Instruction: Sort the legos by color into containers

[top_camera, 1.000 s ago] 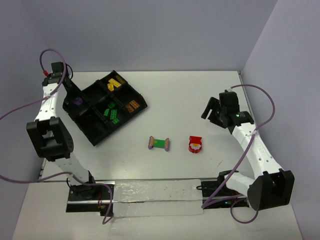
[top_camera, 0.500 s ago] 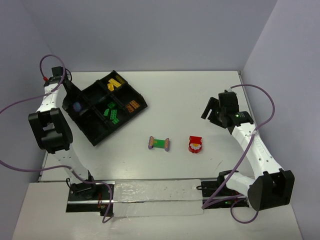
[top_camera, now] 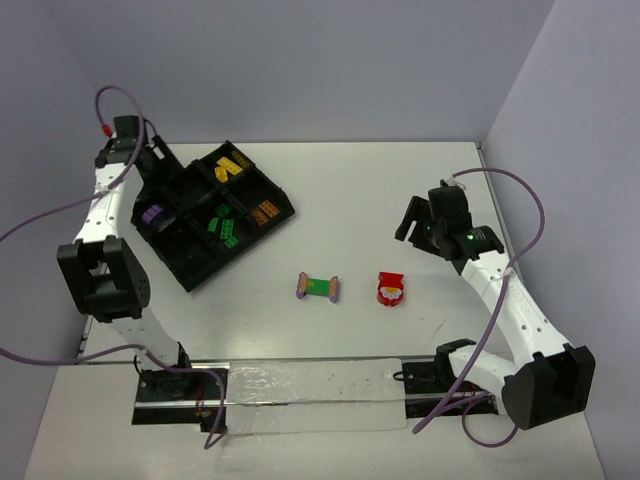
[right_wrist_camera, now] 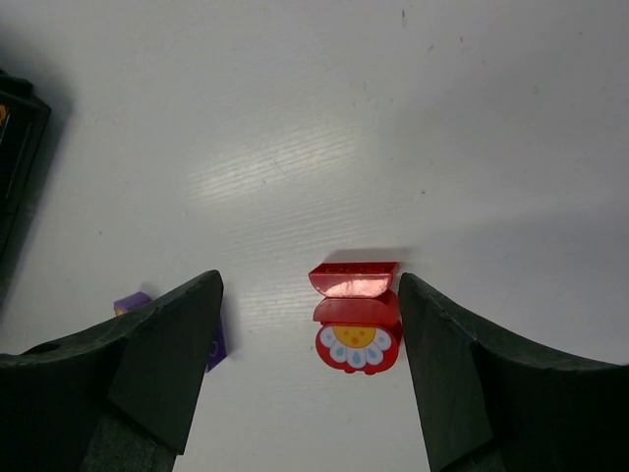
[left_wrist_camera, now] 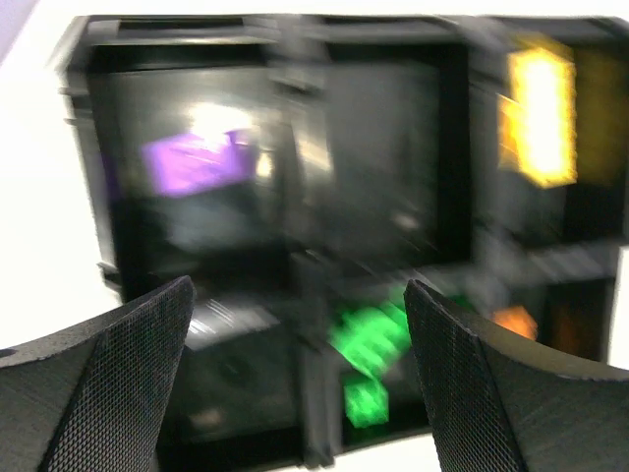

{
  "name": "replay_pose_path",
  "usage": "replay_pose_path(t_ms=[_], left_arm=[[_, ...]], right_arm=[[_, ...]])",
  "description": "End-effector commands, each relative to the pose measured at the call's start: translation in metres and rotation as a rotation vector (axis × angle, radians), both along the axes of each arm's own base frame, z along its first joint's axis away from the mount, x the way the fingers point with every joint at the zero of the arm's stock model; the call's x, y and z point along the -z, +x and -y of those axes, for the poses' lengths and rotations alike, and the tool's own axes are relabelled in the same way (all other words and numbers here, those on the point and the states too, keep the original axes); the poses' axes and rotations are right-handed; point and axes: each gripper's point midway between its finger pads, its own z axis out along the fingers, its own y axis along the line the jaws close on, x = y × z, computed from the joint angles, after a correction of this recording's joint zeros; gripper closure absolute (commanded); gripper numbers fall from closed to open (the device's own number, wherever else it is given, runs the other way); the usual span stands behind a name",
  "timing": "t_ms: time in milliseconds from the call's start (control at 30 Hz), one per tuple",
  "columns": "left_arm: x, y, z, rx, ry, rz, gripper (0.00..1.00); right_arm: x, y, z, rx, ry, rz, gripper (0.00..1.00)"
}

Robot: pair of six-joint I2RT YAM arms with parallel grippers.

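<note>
The black divided tray (top_camera: 242, 250) stands at the far left. Its compartments hold a purple lego (top_camera: 152, 213), green legos (top_camera: 222, 225), yellow ones (top_camera: 232, 168) and two orange ones (top_camera: 263, 212). My left gripper (top_camera: 152, 160) hovers open and empty over the tray's far left corner. Its blurred wrist view shows the purple brick (left_wrist_camera: 192, 162) and green bricks (left_wrist_camera: 369, 339) below. A green bar with purple ends (top_camera: 319, 287) and a red-and-white lego (top_camera: 391, 290) lie on the table. My right gripper (top_camera: 413, 222) is open above the red-and-white lego (right_wrist_camera: 356, 317).
Walls close the table at the back, left and right. The purple end of the bar (right_wrist_camera: 214, 344) shows beside the right gripper's left finger. A clear plastic strip (top_camera: 310, 395) runs along the near edge between the arm bases.
The left gripper opened and let the purple lego go into the tray's left compartment, then drew back toward the far corner. The right gripper shifted slightly left.
</note>
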Motion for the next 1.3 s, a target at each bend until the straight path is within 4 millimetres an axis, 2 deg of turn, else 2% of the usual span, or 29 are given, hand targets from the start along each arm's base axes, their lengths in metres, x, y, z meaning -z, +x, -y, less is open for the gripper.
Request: replay_pose_path(t_ms=[0,67,100,200,267,400,500,567,700,800,900,967,1033,1200,1267], left_arm=[[-0.049,-0.022,0.112,0.328,0.085,0.049,0.06],[-0.039,-0.04,0.146,0.424,0.074,0.021,0.07],[-0.028,-0.058,0.181,0.52,0.044,-0.001,0.08],[-0.01,-0.092,0.239,0.652,-0.007,-0.016,0.1],[0.017,-0.144,0.299,0.819,-0.063,-0.081,0.11],[0.051,-0.197,0.329,0.918,-0.038,-0.177,0.11],[0.074,-0.228,0.34,0.97,-0.048,-0.229,0.11],[0.08,-0.239,0.349,1.0,-0.054,-0.228,0.11],[0.1,-0.257,0.359,1.058,-0.022,-0.227,0.13],[0.116,-0.252,0.353,1.047,0.055,-0.243,0.16],[0.119,-0.24,0.347,1.015,0.115,-0.207,0.25],[0.121,-0.236,0.346,1.012,0.124,-0.187,0.27],[0.123,-0.234,0.345,1.014,0.128,-0.184,0.28],[0.138,-0.227,0.338,0.999,0.159,-0.199,0.31],[0.141,-0.227,0.334,0.996,0.147,-0.196,0.32]], right_arm=[[0.0,0.0,-0.013,-0.02,-0.008,0.008,0.21],[0.001,0.0,-0.019,-0.041,-0.01,0.006,0.21],[0.002,-0.002,-0.026,-0.074,-0.007,0.006,0.2],[0.002,-0.006,-0.038,-0.122,-0.003,-0.001,0.2],[0.005,-0.01,-0.044,-0.138,0.003,-0.013,0.2],[0.013,-0.018,-0.044,-0.139,0.0,-0.024,0.2],[0.018,-0.023,-0.042,-0.153,-0.013,-0.037,0.2],[0.019,-0.025,-0.04,-0.15,-0.021,-0.043,0.2],[0.019,-0.028,-0.038,-0.146,-0.023,-0.043,0.2],[0.022,-0.031,-0.041,-0.15,-0.008,-0.052,0.2],[0.026,-0.038,-0.058,-0.205,0.048,-0.07,0.2],[0.033,-0.05,-0.086,-0.281,0.093,-0.095,0.2],[0.04,-0.057,-0.1,-0.303,0.11,-0.119,0.2],[0.072,-0.089,-0.152,-0.456,0.124,-0.213,0.2],[0.078,-0.091,-0.162,-0.474,0.135,-0.215,0.22]])
